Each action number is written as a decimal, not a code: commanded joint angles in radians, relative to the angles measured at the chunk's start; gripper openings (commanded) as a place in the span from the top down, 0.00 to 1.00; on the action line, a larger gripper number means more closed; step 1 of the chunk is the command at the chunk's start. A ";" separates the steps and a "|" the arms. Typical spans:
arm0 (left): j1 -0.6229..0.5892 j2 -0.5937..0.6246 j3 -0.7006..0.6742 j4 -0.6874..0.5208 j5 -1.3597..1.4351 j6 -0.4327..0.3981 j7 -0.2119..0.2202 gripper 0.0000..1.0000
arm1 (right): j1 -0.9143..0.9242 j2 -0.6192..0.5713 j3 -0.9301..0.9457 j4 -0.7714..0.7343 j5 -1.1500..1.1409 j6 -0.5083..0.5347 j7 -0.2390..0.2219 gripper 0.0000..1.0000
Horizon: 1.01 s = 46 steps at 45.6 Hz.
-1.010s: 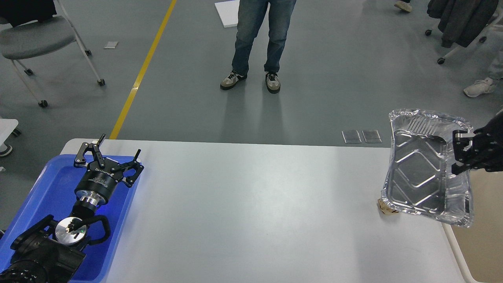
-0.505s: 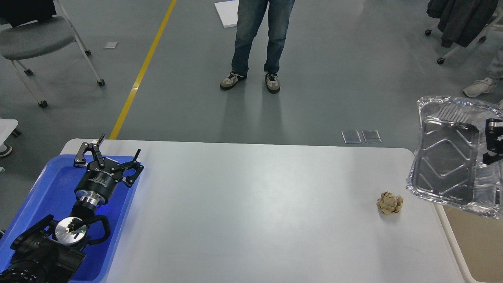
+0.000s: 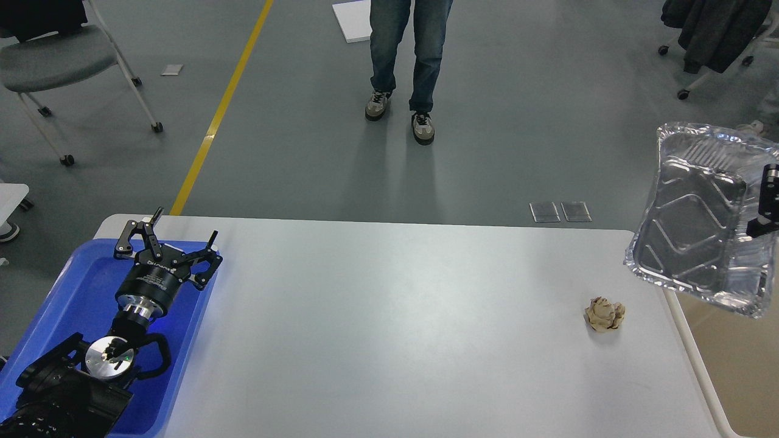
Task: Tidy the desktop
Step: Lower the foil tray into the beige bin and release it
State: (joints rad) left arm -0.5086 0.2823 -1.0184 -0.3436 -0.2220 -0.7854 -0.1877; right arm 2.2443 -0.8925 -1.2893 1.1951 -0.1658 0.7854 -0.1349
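Note:
The desktop [image 3: 395, 316] is a wide pale grey-white tabletop. A crumpled brown paper ball [image 3: 604, 314] lies on it near the right end. My right gripper [image 3: 768, 204] enters at the right edge and is shut on the rim of an empty foil tray [image 3: 694, 225]. It holds the tray tilted in the air, past the table's right edge. My left gripper [image 3: 185, 224] is open and empty, held well above the far end of the blue plastic tray [image 3: 73, 292] at the left.
A beige bin [image 3: 736, 371] stands beside the table's right edge, below the foil tray. A person [image 3: 408, 61] stands on the floor beyond the table. A chair [image 3: 61, 61] is at the far left.
My right gripper has carried the foil tray up and to the right, off the table, which uncovered the paper ball. The person has shifted one foot. The left arm has not moved.

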 commanded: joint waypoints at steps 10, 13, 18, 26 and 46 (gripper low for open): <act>0.001 0.000 0.000 0.000 0.000 0.000 -0.002 0.00 | -0.356 -0.373 0.387 -0.026 -0.008 -0.233 0.005 1.00; 0.001 0.000 0.000 0.000 0.000 0.000 -0.002 0.00 | -0.466 -0.387 0.472 -0.026 -0.009 -0.293 0.005 1.00; 0.001 0.000 0.000 0.000 0.000 0.000 -0.004 0.00 | -0.592 -0.372 0.539 -0.026 -0.008 -0.420 0.005 1.00; 0.001 0.000 0.000 0.000 0.000 0.000 -0.004 0.00 | -0.794 -0.309 0.639 -0.020 0.012 -0.681 0.021 1.00; 0.001 0.000 0.000 0.000 0.000 0.000 -0.006 0.00 | -1.491 -0.131 1.321 -0.225 0.111 -0.779 0.130 1.00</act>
State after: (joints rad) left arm -0.5077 0.2822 -1.0186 -0.3436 -0.2228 -0.7854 -0.1928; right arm 1.1160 -1.1371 -0.3312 1.1162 -0.0880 0.0706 -0.0303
